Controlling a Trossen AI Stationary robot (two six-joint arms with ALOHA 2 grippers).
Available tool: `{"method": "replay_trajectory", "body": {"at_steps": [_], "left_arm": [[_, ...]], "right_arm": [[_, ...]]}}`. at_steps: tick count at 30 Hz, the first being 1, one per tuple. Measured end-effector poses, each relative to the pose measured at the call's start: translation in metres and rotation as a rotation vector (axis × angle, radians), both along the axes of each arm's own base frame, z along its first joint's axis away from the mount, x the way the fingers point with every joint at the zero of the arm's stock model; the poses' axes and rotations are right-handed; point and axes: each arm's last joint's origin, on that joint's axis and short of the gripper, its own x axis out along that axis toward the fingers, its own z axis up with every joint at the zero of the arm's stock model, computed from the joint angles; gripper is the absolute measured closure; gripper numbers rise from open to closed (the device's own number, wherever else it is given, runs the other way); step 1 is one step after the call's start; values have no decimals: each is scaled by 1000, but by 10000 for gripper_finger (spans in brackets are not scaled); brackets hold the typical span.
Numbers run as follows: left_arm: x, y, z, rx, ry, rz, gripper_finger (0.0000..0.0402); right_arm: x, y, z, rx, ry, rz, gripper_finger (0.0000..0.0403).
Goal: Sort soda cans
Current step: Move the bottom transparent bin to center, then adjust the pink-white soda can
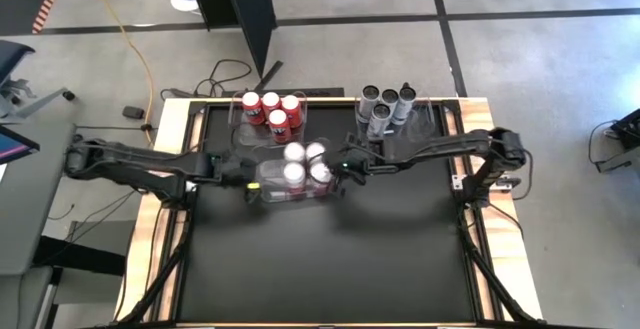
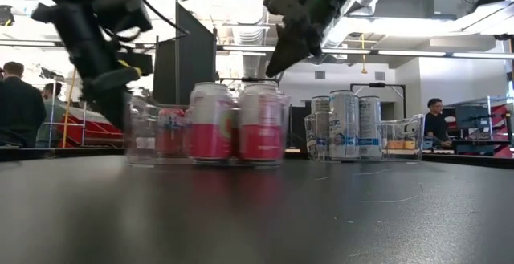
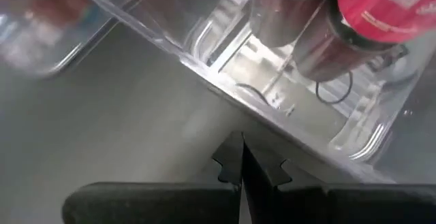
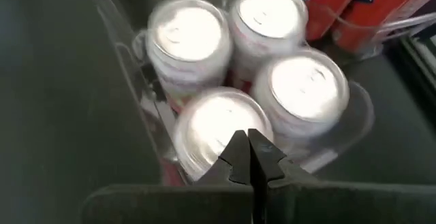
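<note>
Several pink-and-white soda cans (image 1: 305, 163) stand upright in a clear bin (image 1: 270, 181) at mid-table. Red cans (image 1: 272, 111) fill a clear bin at the far edge, left of centre. Grey cans (image 1: 386, 106) stand in a third bin to their right. My left gripper (image 1: 250, 184) is shut, low at the middle bin's left end; in its wrist view the tips (image 3: 242, 161) point at the bin's lower wall (image 3: 225, 91). My right gripper (image 1: 345, 174) is shut and hangs above the pink-and-white cans' right side (image 2: 277, 63), clear of their tops (image 4: 211, 125). My left gripper's shut fingertips stand right beside the outside of the middle bin's wall (image 3: 286, 132), slanting down from the table's left. I cannot tell whether they touch it.
The black tabletop (image 1: 330, 259) stretches bare toward the near edge, framed by wooden borders (image 1: 170, 129). Both arms reach in from the sides at mid-table. People (image 2: 16, 103) stand in the room beyond the far edge.
</note>
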Motion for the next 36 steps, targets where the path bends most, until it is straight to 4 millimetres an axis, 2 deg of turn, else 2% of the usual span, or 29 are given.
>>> {"method": "replay_trajectory", "body": {"at_steps": [7, 12, 19, 25, 28, 31, 36], "left_arm": [[32, 22, -13, 15, -89, -81, 401], [49, 34, -23, 22, -118, -135, 402], [83, 50, -25, 48, -123, -163, 401], [101, 58, -25, 46, -118, -183, 401], [101, 58, -18, 81, -124, -211, 402], [94, 56, -1, 125, -142, -233, 402], [70, 51, 29, 200, -96, -274, 402]], "right_arm": [[-15, 9, 15, -36, 14, -9, 401], [-18, 10, 13, -39, 45, -28, 401], [-17, 8, 13, -40, 43, -35, 401], [-21, 8, 11, -30, 79, -56, 401], [-22, 8, 10, -41, 88, -64, 401], [-21, 8, 11, -44, 85, -61, 401], [-21, 8, 10, -48, 88, -56, 401]]}}
